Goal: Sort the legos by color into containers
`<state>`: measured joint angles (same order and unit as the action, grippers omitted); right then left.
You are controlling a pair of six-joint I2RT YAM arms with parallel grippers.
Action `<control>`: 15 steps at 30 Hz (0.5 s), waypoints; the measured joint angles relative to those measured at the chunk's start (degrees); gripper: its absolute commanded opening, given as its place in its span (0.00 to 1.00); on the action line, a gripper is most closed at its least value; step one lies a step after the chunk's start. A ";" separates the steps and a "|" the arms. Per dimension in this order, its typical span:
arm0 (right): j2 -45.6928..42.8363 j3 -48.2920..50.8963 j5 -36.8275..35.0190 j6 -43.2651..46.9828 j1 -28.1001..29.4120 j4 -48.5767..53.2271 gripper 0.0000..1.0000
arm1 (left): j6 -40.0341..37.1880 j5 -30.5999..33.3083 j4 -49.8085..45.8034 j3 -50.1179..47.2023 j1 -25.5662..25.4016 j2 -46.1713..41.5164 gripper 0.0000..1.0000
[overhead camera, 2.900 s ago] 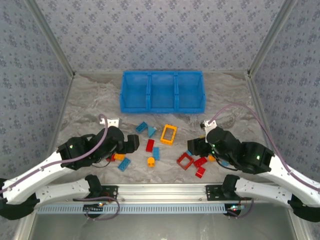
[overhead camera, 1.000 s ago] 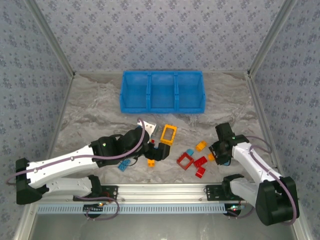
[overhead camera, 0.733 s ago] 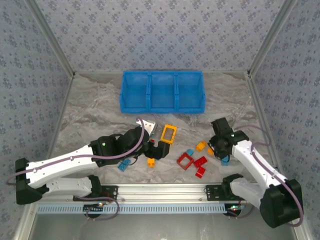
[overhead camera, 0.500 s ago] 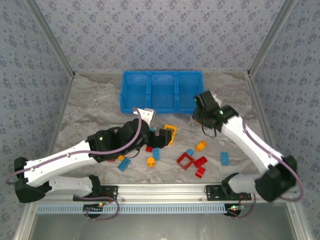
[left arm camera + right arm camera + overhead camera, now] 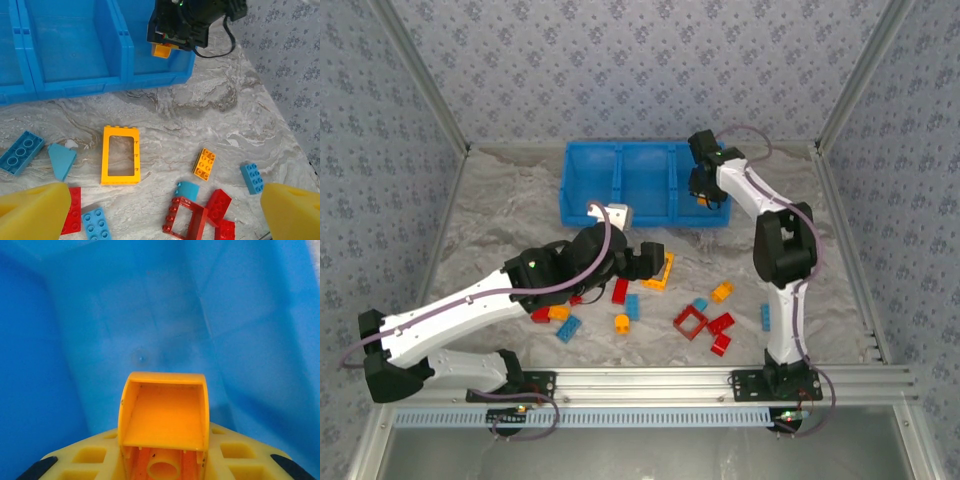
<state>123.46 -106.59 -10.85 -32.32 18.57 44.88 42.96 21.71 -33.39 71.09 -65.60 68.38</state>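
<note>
The right gripper (image 5: 702,192) is out at the far side of the counter (image 5: 500,220), reaching down into the right-hand compartment (image 5: 142,47) of the blue tray (image 5: 665,218). Its fingers (image 5: 75,458) are clamped on an orange-yellow brick (image 5: 164,420), hollow underside facing the wrist camera and the blue compartment floor behind it. Whether the brick touches that floor cannot be told. From the left wrist view, the same brick (image 5: 161,50) pokes out beneath the right gripper (image 5: 172,37), just inside the compartment's front wall.

The left gripper (image 5: 645,262) hangs over the middle of the counter. Its fingers (image 5: 31,207) are spread wide with nothing between them. Below it lies the yellow frame (image 5: 120,155), flat on the counter. An orange brick (image 5: 205,163) sits to its right. Close by are a red frame (image 5: 171,225) with a small light blue piece (image 5: 189,190) touching its top corner, and two red bricks (image 5: 218,202) just beside it. A blue brick (image 5: 251,178) lies further right. At the left sit a blue brick with round studs (image 5: 21,152) and a blue wedge (image 5: 61,161).
</note>
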 measured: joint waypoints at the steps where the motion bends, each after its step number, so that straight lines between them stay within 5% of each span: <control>1: 1.42 -1.20 0.24 0.48 -0.28 0.44 0.38 | 0.15 -0.02 -0.09 -0.04 0.00 -0.02 0.98; 15: 5.62 -6.73 1.57 2.21 -0.26 5.99 0.57 | 1.18 0.00 -1.55 -0.63 0.00 -0.46 0.98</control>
<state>129.08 -113.32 -9.28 -30.11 18.31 50.87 44.14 21.71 -34.94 70.46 -65.60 67.92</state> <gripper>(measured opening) 0.572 0.979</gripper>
